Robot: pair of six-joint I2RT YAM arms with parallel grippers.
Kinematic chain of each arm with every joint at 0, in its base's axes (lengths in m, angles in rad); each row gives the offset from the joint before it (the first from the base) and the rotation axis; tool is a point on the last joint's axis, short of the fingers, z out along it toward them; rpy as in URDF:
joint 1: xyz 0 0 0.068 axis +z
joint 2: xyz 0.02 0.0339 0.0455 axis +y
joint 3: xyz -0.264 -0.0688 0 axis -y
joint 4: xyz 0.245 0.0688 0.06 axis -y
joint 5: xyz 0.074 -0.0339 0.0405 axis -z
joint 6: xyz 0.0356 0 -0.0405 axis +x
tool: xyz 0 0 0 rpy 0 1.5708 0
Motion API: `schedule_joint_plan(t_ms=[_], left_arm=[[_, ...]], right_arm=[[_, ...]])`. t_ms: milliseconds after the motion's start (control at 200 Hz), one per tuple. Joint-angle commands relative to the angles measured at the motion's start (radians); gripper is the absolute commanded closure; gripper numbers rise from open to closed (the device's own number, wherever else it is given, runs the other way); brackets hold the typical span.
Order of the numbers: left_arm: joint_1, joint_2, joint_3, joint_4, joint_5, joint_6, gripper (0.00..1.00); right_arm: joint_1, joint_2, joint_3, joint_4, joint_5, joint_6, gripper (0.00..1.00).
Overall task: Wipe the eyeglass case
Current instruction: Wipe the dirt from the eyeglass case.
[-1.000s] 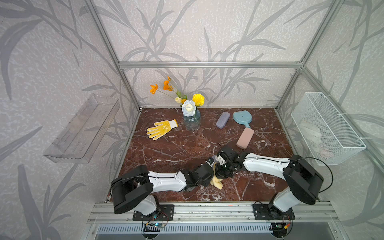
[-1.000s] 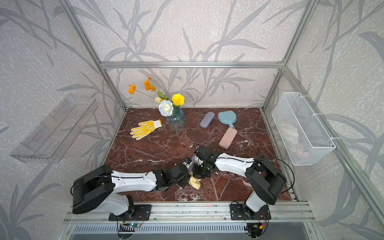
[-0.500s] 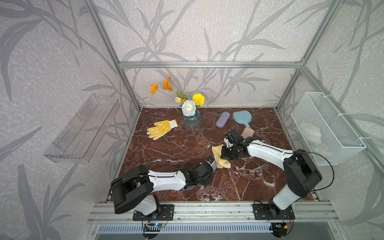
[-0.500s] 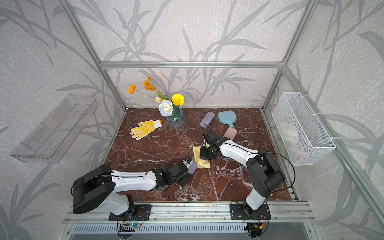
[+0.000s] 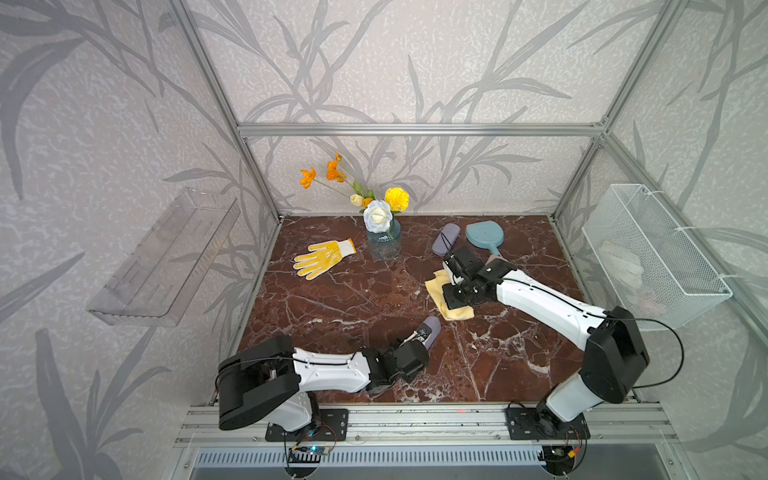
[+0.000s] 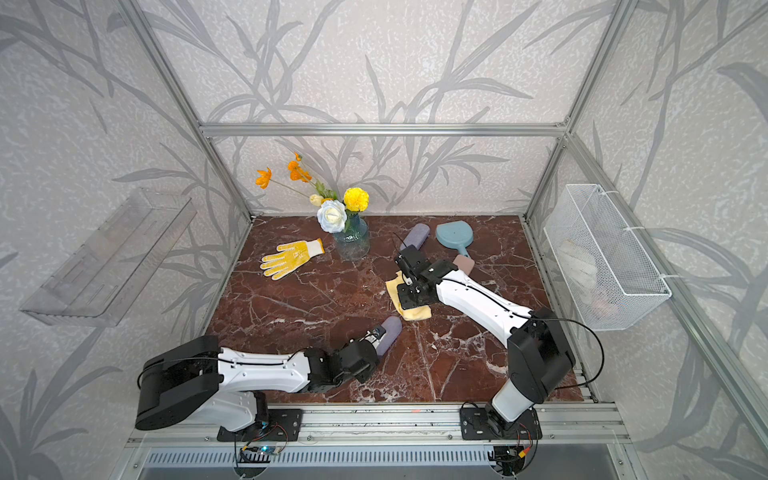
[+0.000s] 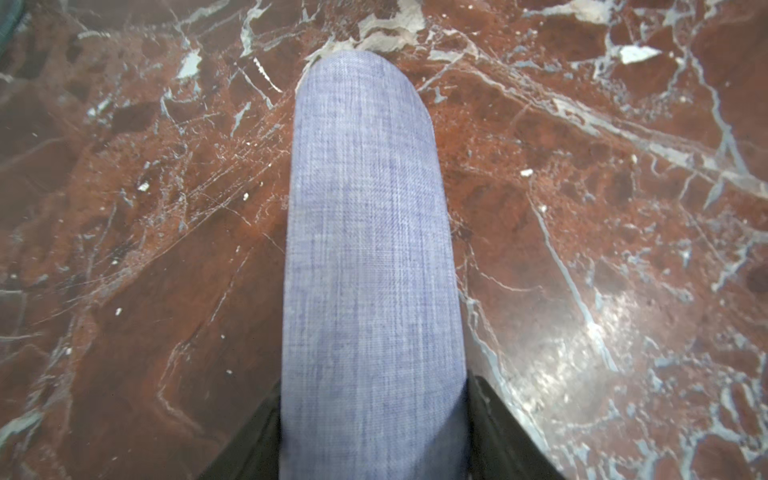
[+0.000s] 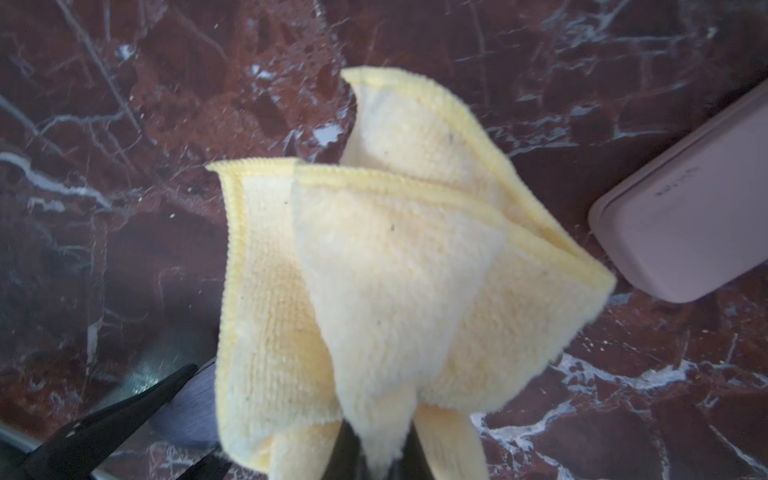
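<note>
I'm gripping the case (image 5: 431, 328) in my left pincer (image 5: 422, 336) and the cloth (image 5: 459, 313) in my right pincer (image 8: 377, 455), well apart, so nothing is being wiped.

A dark red marble table (image 5: 353, 299) veined in white carries a yellow work glove (image 5: 322, 258) lying flat at the far left. To its right stands a glass vase (image 5: 384, 245) of orange, yellow and white flowers (image 5: 377, 215). Further right along the far edge, a lilac case (image 5: 445, 240) lies just beside a blue hand mirror (image 5: 484, 235). A pink case (image 6: 464, 263) lies a little nearer than the mirror. A clear plastic shelf (image 5: 166, 257) hangs on the left wall, and a white wire basket (image 5: 623, 224) holding pale items hangs on the right
</note>
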Motion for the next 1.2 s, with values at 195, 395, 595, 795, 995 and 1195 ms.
schedule_joint_plan(t_ms=[195, 395, 595, 795, 995, 1195], left_arm=[[-0.111, 0.105, 0.123, -0.171, -0.326, -0.011, 0.92], [-0.125, 0.117, 0.128, -0.178, -0.362, -0.029, 0.92], [-0.126, 0.117, 0.118, -0.163, -0.366, -0.030, 0.92], [-0.124, 0.113, 0.105, -0.117, -0.320, 0.043, 0.92], [-0.099, 0.067, 0.043, -0.012, -0.201, 0.124, 0.92], [-0.036, 0.042, 0.021, 0.003, -0.080, 0.111, 0.92]], right_arm=[[0.174, 0.252, 0.157, 0.043, -0.388, 0.079, 1.00], [0.133, 0.246, 0.050, 0.035, -0.371, 0.064, 1.00], [-0.010, 0.212, -0.005, -0.091, -0.015, -0.050, 1.00], [-0.049, 0.279, 0.081, -0.161, 0.322, -0.138, 1.00], [-0.017, 0.284, 0.164, -0.065, 0.225, -0.282, 1.00], [0.013, 0.306, 0.130, -0.041, 0.035, -0.334, 1.00]])
